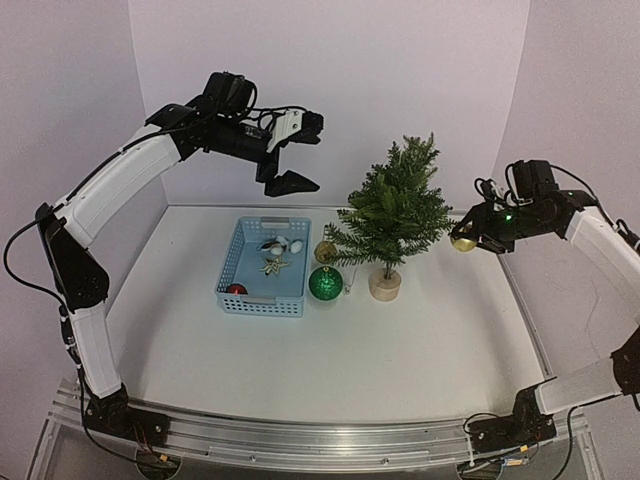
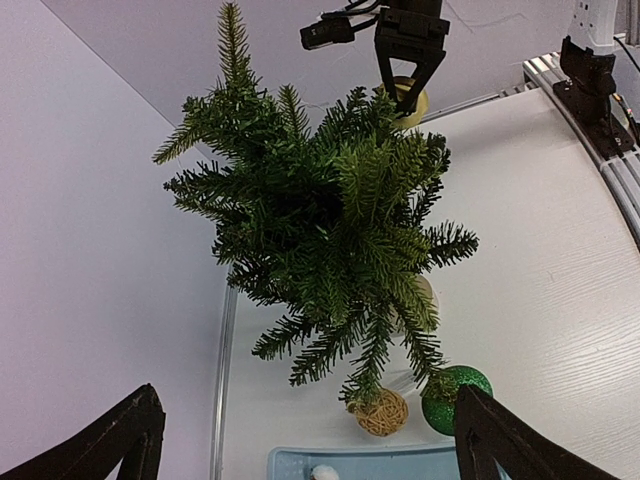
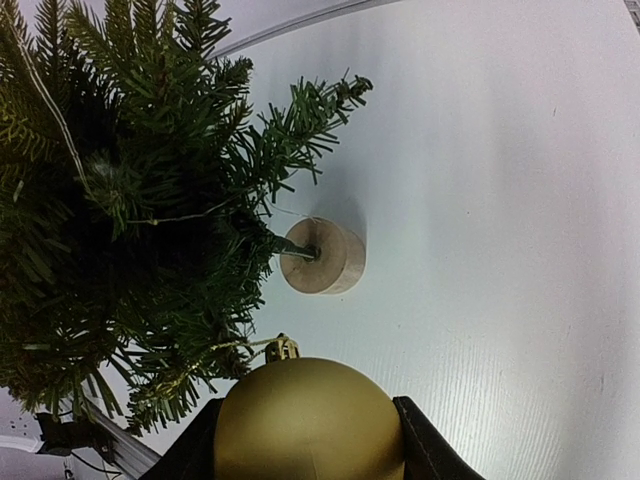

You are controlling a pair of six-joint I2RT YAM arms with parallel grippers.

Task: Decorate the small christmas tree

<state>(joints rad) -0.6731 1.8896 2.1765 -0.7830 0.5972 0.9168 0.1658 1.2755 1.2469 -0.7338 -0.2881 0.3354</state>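
Note:
The small christmas tree (image 1: pixel 392 210) stands on its round wooden base (image 1: pixel 385 284), right of the blue basket (image 1: pixel 228 265). My right gripper (image 1: pixel 465 240) is shut on a matt gold ball (image 1: pixel 463 243) at the tree's right edge. In the right wrist view the gold ball (image 3: pixel 310 425) sits between both fingers (image 3: pixel 425 445). A thin gold thread runs from its cap (image 3: pixel 283 348) into the lower needles of the tree (image 3: pixel 130 200), above the base (image 3: pixel 322 257). My left gripper (image 1: pixel 290 165) hangs open and empty high above the basket, looking onto the tree (image 2: pixel 330 210).
A green glitter ball (image 1: pixel 325 283) and a wicker ball (image 1: pixel 326 251) lie on the table left of the tree, beside the basket. The basket holds a red ball (image 1: pixel 236 290), a star ornament (image 1: pixel 272 265) and other small pieces. White walls close in on three sides.

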